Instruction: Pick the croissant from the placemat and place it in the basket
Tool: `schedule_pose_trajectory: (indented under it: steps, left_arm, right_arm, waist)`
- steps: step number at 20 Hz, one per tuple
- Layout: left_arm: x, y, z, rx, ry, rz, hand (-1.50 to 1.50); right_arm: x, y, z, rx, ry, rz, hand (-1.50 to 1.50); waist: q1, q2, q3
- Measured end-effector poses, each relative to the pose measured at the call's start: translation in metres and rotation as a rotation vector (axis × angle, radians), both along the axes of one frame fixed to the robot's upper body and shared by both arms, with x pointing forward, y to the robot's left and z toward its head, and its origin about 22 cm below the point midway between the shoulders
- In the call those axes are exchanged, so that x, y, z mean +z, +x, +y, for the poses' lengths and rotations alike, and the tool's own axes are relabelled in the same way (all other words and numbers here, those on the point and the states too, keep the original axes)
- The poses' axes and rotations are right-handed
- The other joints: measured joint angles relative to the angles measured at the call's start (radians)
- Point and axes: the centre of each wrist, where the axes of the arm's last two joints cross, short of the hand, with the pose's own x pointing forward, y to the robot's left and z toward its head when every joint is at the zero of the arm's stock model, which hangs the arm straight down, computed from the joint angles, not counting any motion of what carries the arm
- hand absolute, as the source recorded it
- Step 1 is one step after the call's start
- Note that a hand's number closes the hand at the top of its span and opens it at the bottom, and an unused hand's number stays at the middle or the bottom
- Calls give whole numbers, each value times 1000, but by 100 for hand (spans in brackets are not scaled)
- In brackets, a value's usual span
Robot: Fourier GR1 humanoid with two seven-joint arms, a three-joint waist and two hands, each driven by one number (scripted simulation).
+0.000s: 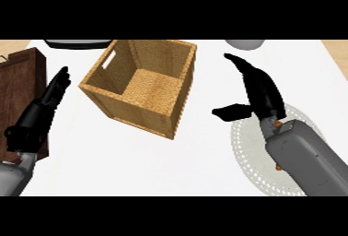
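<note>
Croissant [278,124]: on the round, lacy placemat [246,143] right of the basket [136,108], mostly hidden under the right hand [262,92]; only orange-brown slivers show. Probably light, flaky and crushable, best taken across its thick middle. Basket square, woven, stiff-walled. Right hand open, fingers straight, holding nothing; left hand [48,99] rests open left of the basket.

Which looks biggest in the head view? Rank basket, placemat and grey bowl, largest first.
1. basket and placemat: they look about alike in spread; the right forearm hides part of the placemat, so unranked.
2. grey bowl: clearly smallest, though cut off at the top.
</note>
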Motion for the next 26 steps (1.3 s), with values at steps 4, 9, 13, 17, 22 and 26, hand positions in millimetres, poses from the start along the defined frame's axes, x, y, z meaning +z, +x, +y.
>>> schedule_pose_trajectory:
  steps: [4, 9, 13, 17, 22, 26]
  left_arm:
    - [2, 2, 0, -4, 0, 1, 0]
    - [2, 2, 1, -9, -1, -1, 0]
    - [4, 5, -2, -10, -7, -10, 0]
    - [5, 3, -5, -14, -8, -12, 0]
    - [3, 4, -1, -11, -6, -11, 0]
    - [8, 6, -2, -10, -7, -19, 0]
  right_arm:
    - [30, 11, -10, 10, -308, 163, -150]
    - [65, 15, -7, 78, -551, 418, -150]
    - [96, 22, -5, 142, -597, 538, -150]
    - [111, 32, -18, 158, -607, 616, -150]
    - [115, 32, -35, 167, -621, 679, -150]
    - [100, 27, -45, 171, -659, 725, -150]
  waist:
    - [7, 0, -1]
    - [10, 3, 1]
    - [8, 8, 4]
    - [14, 11, 7]
    - [9, 13, 8]
    - [9, 14, 9]
